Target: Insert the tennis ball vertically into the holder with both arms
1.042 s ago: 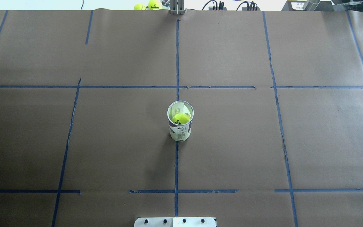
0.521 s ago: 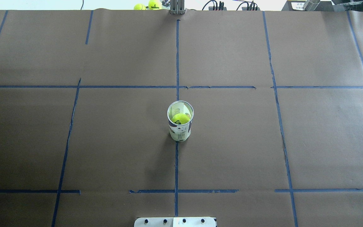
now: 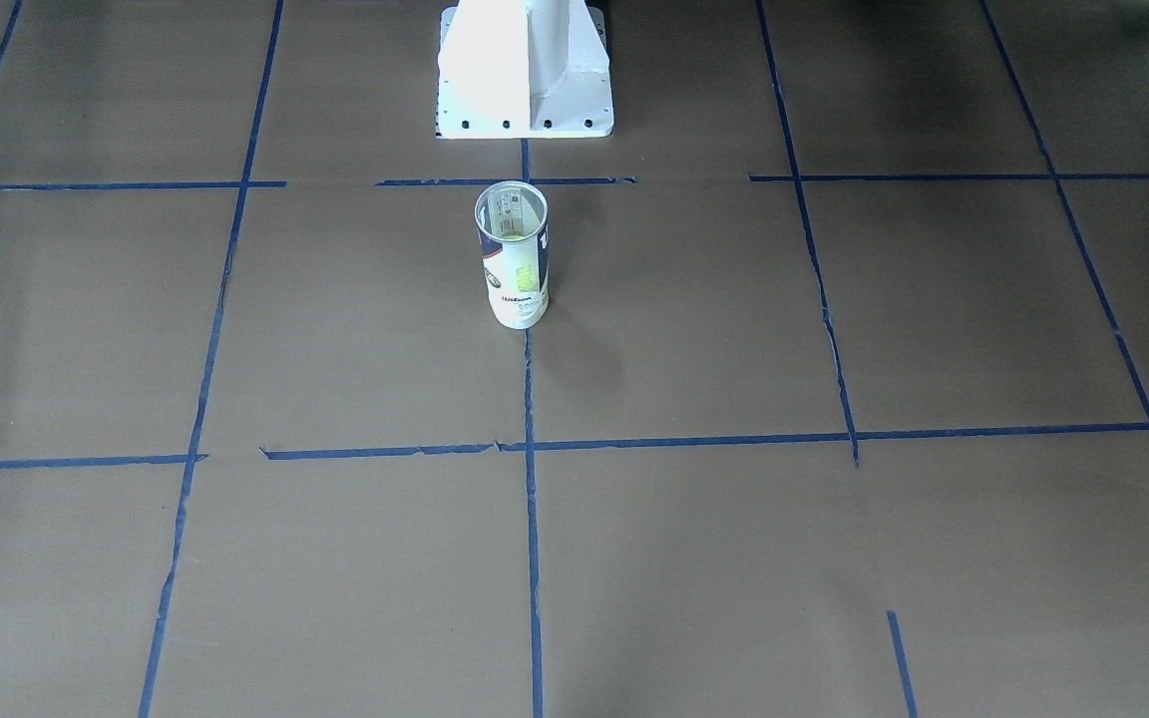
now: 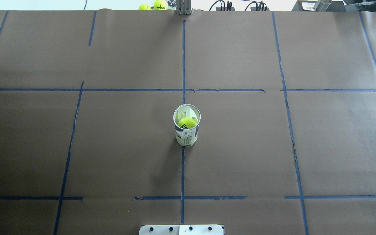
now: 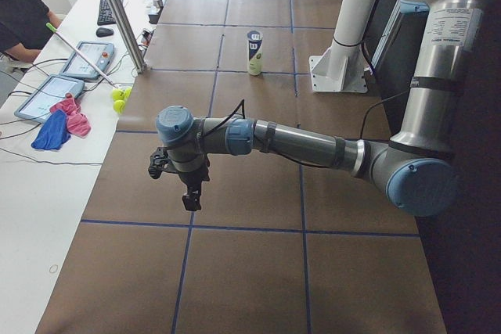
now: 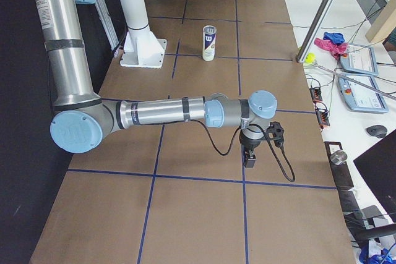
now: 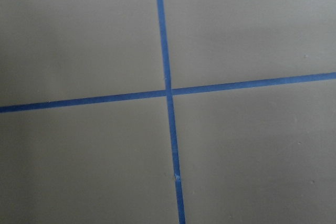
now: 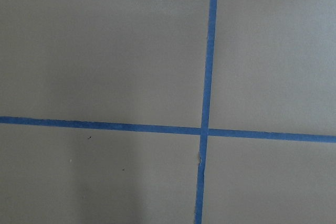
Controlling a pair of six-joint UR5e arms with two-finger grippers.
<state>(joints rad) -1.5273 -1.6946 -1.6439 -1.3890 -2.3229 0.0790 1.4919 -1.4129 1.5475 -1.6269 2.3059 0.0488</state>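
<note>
The holder (image 4: 187,133) stands upright near the table's middle on the blue centre tape line; it also shows in the front view (image 3: 513,299), the left view (image 5: 254,52) and the right view (image 6: 210,42). The tennis ball (image 4: 187,122) sits inside it, below the silver rim. My left gripper (image 5: 190,197) hangs over the brown paper far from the holder, toward the table's left end. My right gripper (image 6: 249,160) hangs likewise toward the right end. Both show only in side views, so I cannot tell whether they are open or shut. Both wrist views show only paper and tape.
The white pedestal base (image 3: 525,70) stands just behind the holder on the robot's side. Spare tennis balls (image 4: 157,5) lie past the far table edge beside a metal post (image 5: 117,13). An operator (image 5: 19,13) and tablets (image 5: 86,60) are at a side desk.
</note>
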